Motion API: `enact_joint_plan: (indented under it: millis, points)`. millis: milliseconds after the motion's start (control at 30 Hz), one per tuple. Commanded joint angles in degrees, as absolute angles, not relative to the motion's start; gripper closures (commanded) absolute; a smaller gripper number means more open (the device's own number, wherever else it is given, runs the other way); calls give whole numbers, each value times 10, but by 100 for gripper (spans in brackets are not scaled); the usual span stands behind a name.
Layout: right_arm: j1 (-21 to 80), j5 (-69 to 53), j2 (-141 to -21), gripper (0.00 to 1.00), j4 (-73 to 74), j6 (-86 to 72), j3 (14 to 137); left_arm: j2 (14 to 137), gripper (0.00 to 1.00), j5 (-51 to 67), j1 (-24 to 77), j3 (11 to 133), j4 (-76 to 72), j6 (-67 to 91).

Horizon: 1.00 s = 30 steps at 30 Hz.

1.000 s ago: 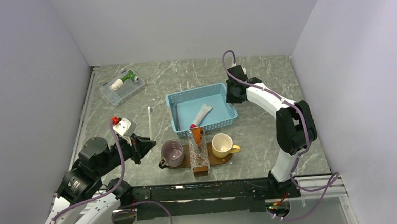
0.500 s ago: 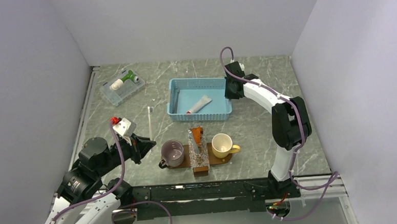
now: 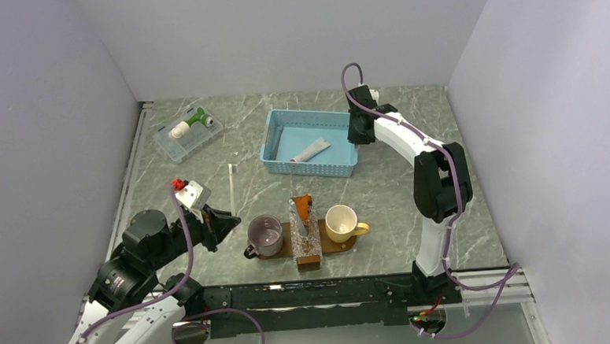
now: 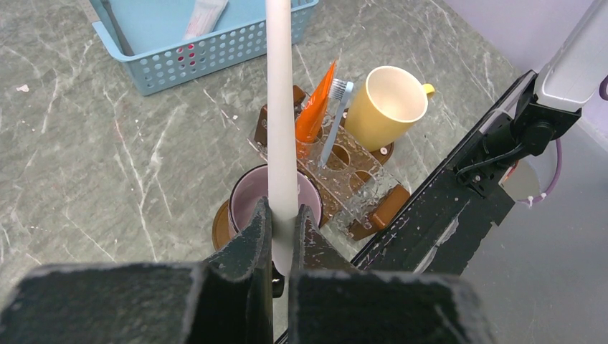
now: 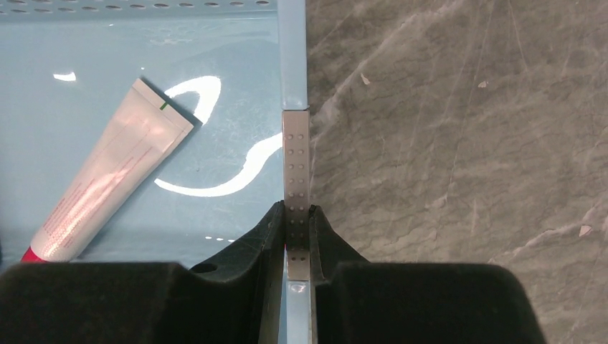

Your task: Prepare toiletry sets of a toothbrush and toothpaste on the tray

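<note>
From overhead, your left arm is cut off at the lower left edge. It is folded low, with the left gripper (image 3: 224, 222) pointing toward the middle of the frame. Its jaws are too small to read here. The toothbrush (image 3: 231, 188) shows as a thin pale line running from them toward the top of the frame. Your right arm reaches from the lower right to the upper centre, elbow bent. The right gripper (image 3: 357, 134) is at the right wall of the basket (image 3: 310, 170), where its fingertips are hard to make out. In the lower centre, the tray (image 3: 288, 244) is mostly covered by two mugs and a clear holder (image 3: 306, 236). The toothpaste (image 3: 303, 203) stands in that holder.

In the left wrist view, the top edge cuts off the toothbrush's (image 4: 279, 122) upper end, so you cannot see its head. The jaws are pressed tight on the lower end of its handle. Below it, only brown ends of the tray (image 4: 391, 208) show. The toothpaste (image 4: 315, 111) leans in the holder beside a grey-blue brush (image 4: 335, 118).

In the right wrist view, the jaws are clamped on the basket's perforated wall (image 5: 296, 158). A white tube (image 5: 107, 186) lies inside the basket at the left, and a black finger at the bottom hides most of its red cap.
</note>
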<state>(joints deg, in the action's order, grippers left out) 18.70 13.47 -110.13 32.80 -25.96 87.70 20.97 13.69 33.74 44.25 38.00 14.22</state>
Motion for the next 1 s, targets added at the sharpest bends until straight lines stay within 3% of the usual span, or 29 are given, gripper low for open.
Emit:
enact_joint_plan:
  millis: [0, 100, 200, 267, 533, 700, 967]
  points:
    - [184, 151, -1101, 89, 331, -267, 897, 219, 100, 152, 339, 442, 365, 134]
    - [184, 150, -1098, 86, 329, -267, 885, 221, 100, 162, 338, 441, 363, 133]
    - [184, 154, -1086, 69, 328, -267, 871, 225, 100, 175, 338, 440, 360, 132]
    - [183, 158, -1069, 62, 327, -266, 863, 231, 100, 184, 339, 440, 360, 131]
    - [185, 144, -958, 52, 328, -262, 821, 238, 100, 223, 339, 437, 351, 125]
    - [190, 53, -833, 48, 286, -240, 759, 250, 100, 272, 339, 435, 345, 117]
    - [208, -202, -720, 44, 279, -205, 747, 272, 100, 362, 339, 431, 335, 107]
